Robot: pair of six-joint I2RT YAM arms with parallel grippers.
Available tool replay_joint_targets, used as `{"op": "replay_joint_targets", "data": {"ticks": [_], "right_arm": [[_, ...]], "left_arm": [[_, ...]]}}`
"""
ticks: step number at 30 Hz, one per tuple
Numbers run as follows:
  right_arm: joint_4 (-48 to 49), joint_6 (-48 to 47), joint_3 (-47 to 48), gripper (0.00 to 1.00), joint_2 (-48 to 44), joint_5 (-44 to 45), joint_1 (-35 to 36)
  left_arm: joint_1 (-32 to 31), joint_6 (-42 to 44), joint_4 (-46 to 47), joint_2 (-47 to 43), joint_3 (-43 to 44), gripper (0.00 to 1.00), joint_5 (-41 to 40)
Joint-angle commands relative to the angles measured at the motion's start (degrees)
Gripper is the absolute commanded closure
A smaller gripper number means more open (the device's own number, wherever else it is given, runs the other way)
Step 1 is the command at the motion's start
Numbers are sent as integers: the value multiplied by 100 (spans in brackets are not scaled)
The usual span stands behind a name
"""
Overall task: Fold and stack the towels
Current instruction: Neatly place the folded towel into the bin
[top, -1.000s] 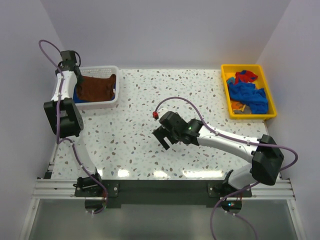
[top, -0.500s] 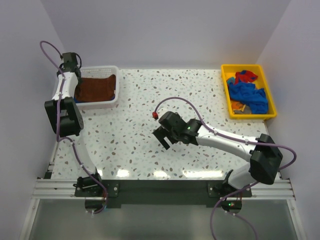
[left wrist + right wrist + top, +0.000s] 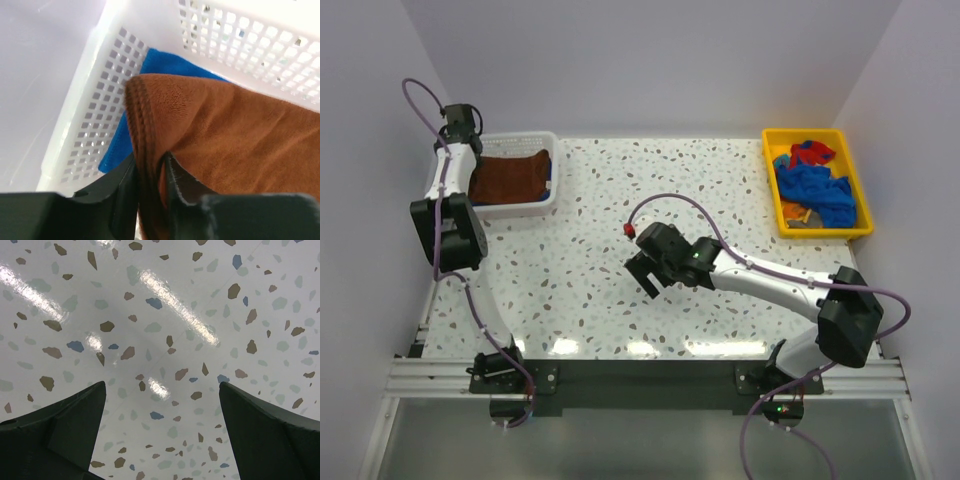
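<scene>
A folded brown towel [image 3: 510,176] lies in the white basket [image 3: 545,203] at the back left, on top of a blue towel [image 3: 165,62]. My left gripper [image 3: 458,150] is at the basket's left end, opening around the brown towel's hemmed edge [image 3: 145,150]. My right gripper [image 3: 645,275] is open and empty, just above the bare speckled table [image 3: 165,340] near the middle. A yellow bin [image 3: 860,227] at the back right holds crumpled blue towels [image 3: 818,190] and a red one [image 3: 810,152].
White walls close in the table on the left, back and right. The basket's perforated wall [image 3: 100,115] stands close beside my left fingers. A red-tipped cable [image 3: 631,231] loops over my right arm. The arms' mounting rail [image 3: 640,378] runs along the near edge.
My left gripper has drawn the brown towel's edge a little left, flattening it in the basket. My right arm has barely moved.
</scene>
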Motion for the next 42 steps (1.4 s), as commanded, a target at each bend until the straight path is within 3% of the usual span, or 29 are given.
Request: {"op": "replay_joint_targets", "data": {"ticks": [1,2,3,4,7,10,12,16,19,21,27,36,42], "right_arm": [[-54,-30,213,1,77,129,-31],[-71,-21,248,1,95,138,-39],[-72,-21,265,1,104,138,-40],[-98,-4,274,1,121,147,-48],[-150,66,327,1,113,322,-74],[-264,242,415,1,86,594,-223],[-300,435,459,1,7,717,-338],[-274,681,450,2,-221,850,-776],[-274,770,389,3,-406,815,-1005],[-256,787,319,4,-581,771,-1076],[-195,823,2,4,-1003,762,-1208],[-89,946,-341,4,-1285,735,-1296],[-2,919,-341,4,-1232,735,-1323]], "left_arm": [[105,257,250,148,394,68,-301],[105,284,250,201,455,60,-354],[105,310,250,219,456,60,-372],[105,328,215,236,525,48,-485],[105,337,136,202,675,29,-687],[105,223,21,0,746,18,-829],[88,126,12,-281,580,16,-628],[-140,-339,451,-1035,-246,23,380],[-491,-559,785,-1187,-739,38,831],[-720,-577,943,-1152,-906,46,850],[-1187,-630,1102,-748,-1047,59,840],[-1529,-463,1532,-572,-1678,68,1333],[-1881,-445,1620,-616,-2013,68,1228]]}}
